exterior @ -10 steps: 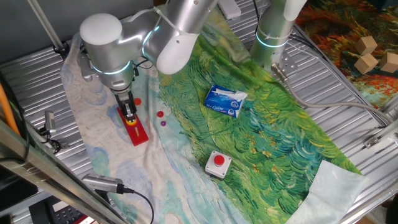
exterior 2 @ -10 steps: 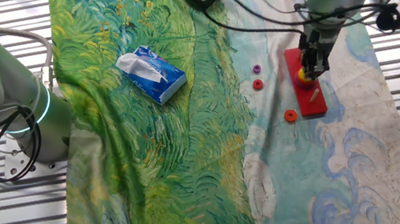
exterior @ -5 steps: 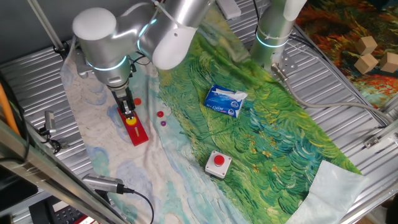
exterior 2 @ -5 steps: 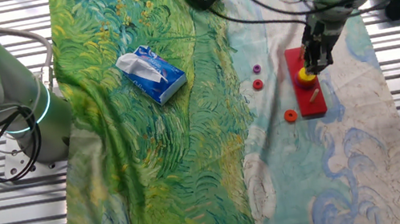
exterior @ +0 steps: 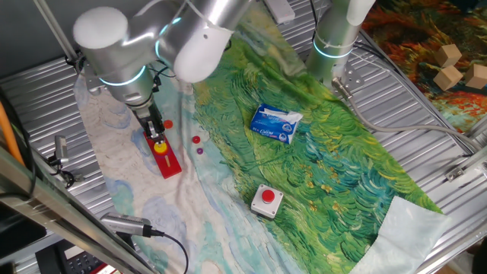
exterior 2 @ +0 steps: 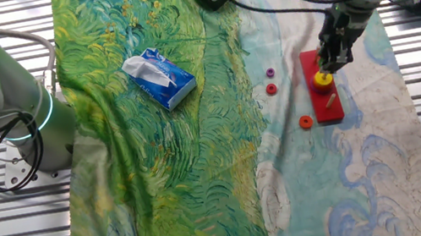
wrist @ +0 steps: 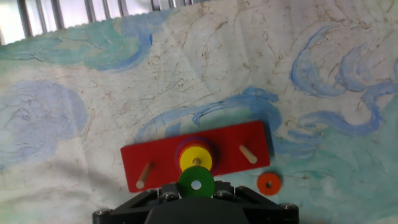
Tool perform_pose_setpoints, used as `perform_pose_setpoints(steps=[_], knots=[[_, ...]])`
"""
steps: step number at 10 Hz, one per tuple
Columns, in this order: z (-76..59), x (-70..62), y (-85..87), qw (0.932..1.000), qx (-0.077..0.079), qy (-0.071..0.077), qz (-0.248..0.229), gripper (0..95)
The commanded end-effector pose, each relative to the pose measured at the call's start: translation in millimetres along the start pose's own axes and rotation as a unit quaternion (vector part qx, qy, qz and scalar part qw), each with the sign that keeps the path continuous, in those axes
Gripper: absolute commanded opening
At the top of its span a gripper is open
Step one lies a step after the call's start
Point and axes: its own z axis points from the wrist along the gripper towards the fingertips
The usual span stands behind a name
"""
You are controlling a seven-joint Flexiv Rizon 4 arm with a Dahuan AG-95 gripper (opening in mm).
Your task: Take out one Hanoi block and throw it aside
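Note:
In the hand view the green Hanoi block [wrist: 196, 183], a flat disc with a centre hole, sits in my gripper [wrist: 196, 191], which is shut on it just above the red board [wrist: 155, 163]. The yellow disc [wrist: 196, 160] tops the stack left on the board's middle peg; the two outer pegs are bare. In the fixed views the gripper [exterior: 156, 135] [exterior 2: 329, 59] hangs over the board [exterior: 170, 163] [exterior 2: 329, 108], close above the yellow disc [exterior: 160, 148] [exterior 2: 322, 79]. The green block is too small to make out there.
Small orange [wrist: 268, 182] [exterior 2: 305, 122], red [exterior 2: 271, 88] and purple [exterior 2: 270, 73] discs lie on the cloth beside the board. A tissue pack [exterior: 275, 123] and a red button box [exterior: 267, 200] lie on the green part. A second arm's base [exterior: 333, 46] stands at the back.
The gripper has risen a little off the stack and the arm has swung upward and outward. The board and loose discs have not moved.

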Motion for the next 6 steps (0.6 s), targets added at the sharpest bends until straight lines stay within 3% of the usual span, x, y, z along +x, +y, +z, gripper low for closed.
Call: perform_pose_setpoints(steps=[1, 6], knots=[[7.1, 13.8, 3.0, 1.0000, -0.005, -0.005, 0.005, 0.0], [19.7, 33.6, 42.8, 0.9992, -0.020, -0.004, 0.035, 0.0]])
